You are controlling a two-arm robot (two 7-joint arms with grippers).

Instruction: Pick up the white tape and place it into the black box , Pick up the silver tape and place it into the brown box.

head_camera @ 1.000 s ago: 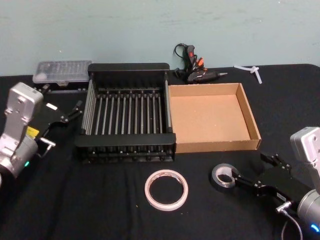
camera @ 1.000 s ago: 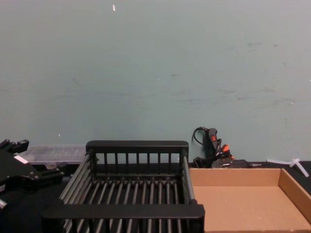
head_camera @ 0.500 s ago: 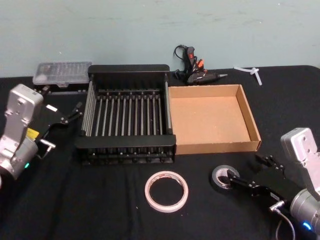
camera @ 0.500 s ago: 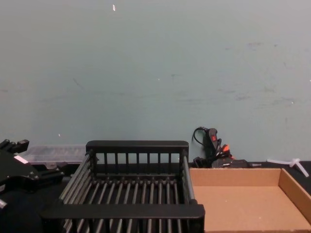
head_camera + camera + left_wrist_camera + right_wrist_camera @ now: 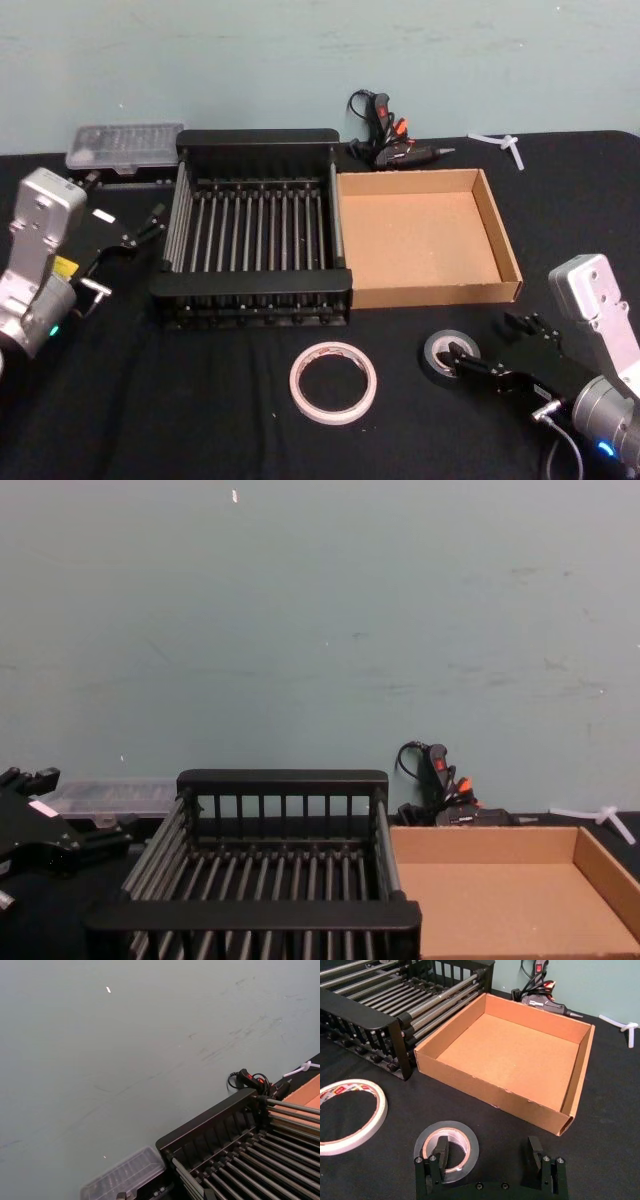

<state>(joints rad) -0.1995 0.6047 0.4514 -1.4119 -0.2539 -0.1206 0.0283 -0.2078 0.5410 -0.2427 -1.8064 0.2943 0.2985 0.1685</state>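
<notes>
The silver tape [image 5: 447,356] lies flat on the black cloth in front of the brown box [image 5: 420,235]. My right gripper [image 5: 493,342] is open at the tape. In the right wrist view one finger [image 5: 440,1152] stands inside the core of the silver tape [image 5: 451,1135]; the other finger [image 5: 534,1152] is clear of it on the far side. The white tape [image 5: 333,382] lies flat to the left, in front of the black box [image 5: 256,137], which holds nothing. My left gripper [image 5: 150,222] is parked open left of the black box.
A black and orange glue gun [image 5: 385,130] lies behind the two boxes. A clear plastic case [image 5: 125,145] sits at the back left and a small white plastic piece [image 5: 500,140] at the back right. The wall runs close behind the table.
My right arm has moved down a little, and its finger now sits deeper in the silver tape's core. The tapes, the boxes and the left arm have stayed put.
</notes>
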